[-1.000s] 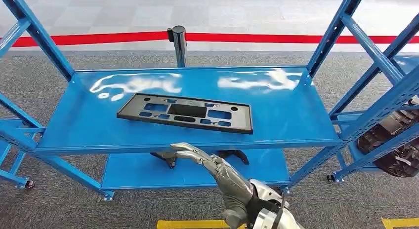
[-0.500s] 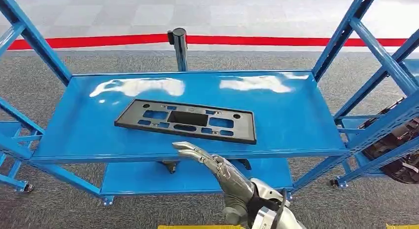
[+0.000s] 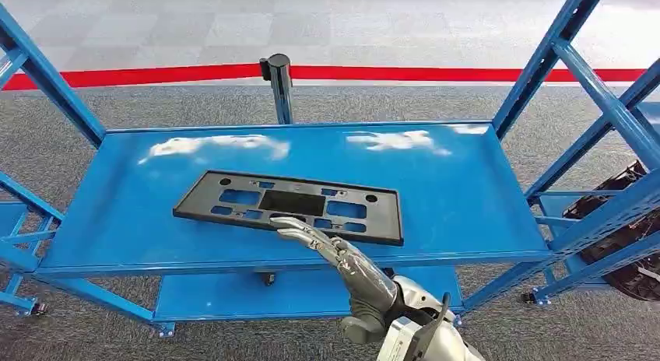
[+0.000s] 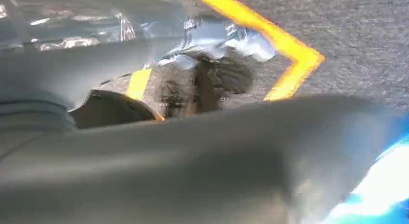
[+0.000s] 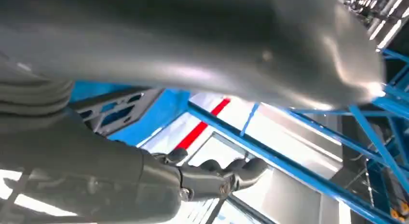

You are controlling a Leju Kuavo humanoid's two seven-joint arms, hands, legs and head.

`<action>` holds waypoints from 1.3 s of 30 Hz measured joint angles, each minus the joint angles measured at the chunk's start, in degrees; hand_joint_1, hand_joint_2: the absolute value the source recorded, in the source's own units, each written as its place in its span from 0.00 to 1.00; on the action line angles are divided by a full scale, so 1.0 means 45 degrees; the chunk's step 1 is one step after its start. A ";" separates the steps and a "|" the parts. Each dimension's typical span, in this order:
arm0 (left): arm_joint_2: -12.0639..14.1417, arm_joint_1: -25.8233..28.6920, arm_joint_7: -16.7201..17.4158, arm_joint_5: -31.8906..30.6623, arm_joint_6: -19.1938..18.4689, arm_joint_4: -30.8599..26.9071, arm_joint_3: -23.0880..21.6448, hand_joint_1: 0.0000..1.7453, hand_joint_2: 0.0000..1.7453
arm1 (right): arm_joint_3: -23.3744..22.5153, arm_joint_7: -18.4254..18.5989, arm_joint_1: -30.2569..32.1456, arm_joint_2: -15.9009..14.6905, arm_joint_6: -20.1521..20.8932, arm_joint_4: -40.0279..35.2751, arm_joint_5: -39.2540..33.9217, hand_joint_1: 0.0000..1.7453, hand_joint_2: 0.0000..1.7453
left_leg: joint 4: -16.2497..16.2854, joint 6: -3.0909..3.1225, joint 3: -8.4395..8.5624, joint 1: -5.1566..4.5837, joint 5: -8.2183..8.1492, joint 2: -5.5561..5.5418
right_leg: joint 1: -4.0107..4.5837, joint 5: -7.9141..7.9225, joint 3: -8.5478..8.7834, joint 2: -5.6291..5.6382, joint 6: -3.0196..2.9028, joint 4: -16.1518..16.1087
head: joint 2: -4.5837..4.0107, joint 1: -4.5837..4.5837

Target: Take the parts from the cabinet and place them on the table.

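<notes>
While the right hand (image 3: 335,256) reaches flat, the black panel (image 3: 289,205) lies near the shelf (image 3: 467,198) edge.

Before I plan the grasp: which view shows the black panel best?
The head view: the whole black panel lies flat on the blue shelf, the right hand reaching over its near edge. The right wrist view catches one corner; the left wrist view looks toward the floor.

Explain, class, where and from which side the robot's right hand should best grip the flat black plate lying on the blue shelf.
Probably the near long edge of the black plate, approached from the robot's side: it lies flat, thin and wide, and its cut-outs give fingers purchase. The right hand is open, fingertips already over that edge.
</notes>
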 joint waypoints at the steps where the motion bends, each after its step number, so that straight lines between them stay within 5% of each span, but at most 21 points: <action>1: 0.0000 0.0015 -0.0020 -0.0030 -0.0010 0.0000 -0.0005 0.00 0.00 | -0.0005 0.0084 -0.0078 -0.0005 -0.0044 0.0035 0.0100 0.00 0.00 | 0.0000 0.0003 0.0003 -0.0010 -0.0008 -0.0004 | 0.0000 0.0043 0.0021 0.0000 -0.0168 -0.0045 | 0.0000 0.0000; 5: 0.0005 0.0006 -0.0098 -0.0165 -0.0019 0.0000 -0.0131 0.00 0.00 | 0.0010 0.0438 -0.0602 -0.0015 -0.0681 0.0365 0.1354 0.00 0.00 | 0.0000 0.0085 0.0010 -0.0041 -0.0061 -0.0025 | -0.0005 0.0053 0.0127 -0.0001 -0.0148 -0.0223 | 0.0000 0.0000; 6: 0.0005 0.0004 -0.0103 -0.0194 -0.0029 0.0000 -0.0180 0.00 0.00 | 0.0015 0.0586 -0.0772 -0.0015 -0.0982 0.0475 0.1970 0.00 1.00 | 0.0001 0.0111 0.0010 -0.0049 -0.0076 -0.0023 | -0.0006 0.0060 0.0137 -0.0001 -0.0137 -0.0252 | 0.0000 0.0000; 12: 0.0005 -0.0021 -0.0103 -0.0510 -0.0063 0.0000 -0.0422 0.00 0.00 | 0.0552 0.2504 -0.1936 0.0044 -0.3708 0.1077 0.9045 0.00 1.00 | 0.0008 0.0146 0.0018 -0.0088 -0.0082 -0.0014 | -0.0030 0.0078 0.0145 -0.0001 0.0096 -0.0295 | 0.0000 0.0000; 17: 0.0005 -0.0027 -0.0068 -0.0676 -0.0126 0.0000 -0.0641 0.00 0.00 | 0.1200 0.3493 -0.2714 0.0146 -0.4391 0.1847 1.2132 0.00 1.00 | -0.0012 0.0149 0.0052 -0.0073 -0.0077 -0.0009 | -0.0013 0.0087 0.0152 -0.0002 0.0131 -0.0295 | 0.0000 0.0000; 25: 0.0005 -0.0027 -0.0025 -0.0797 -0.0126 0.0000 -0.0845 0.00 0.00 | 0.1992 0.3887 -0.3261 0.0219 -0.4546 0.3003 1.3617 0.00 1.00 | -0.0081 0.0131 0.0087 -0.0025 -0.0065 -0.0005 | 0.0010 0.0079 0.0151 -0.0001 0.0117 -0.0292 | 0.0000 0.0000; 39: 0.0005 -0.0040 -0.0078 -0.1001 -0.0165 0.0000 -0.0952 0.00 0.00 | 0.2875 0.4202 -0.3858 0.0680 -0.4270 0.5990 1.3893 0.00 1.00 | -0.0107 0.0130 0.0096 -0.0024 -0.0064 -0.0006 | 0.0028 0.0073 0.0148 -0.0002 0.0108 -0.0292 | 0.0000 0.0000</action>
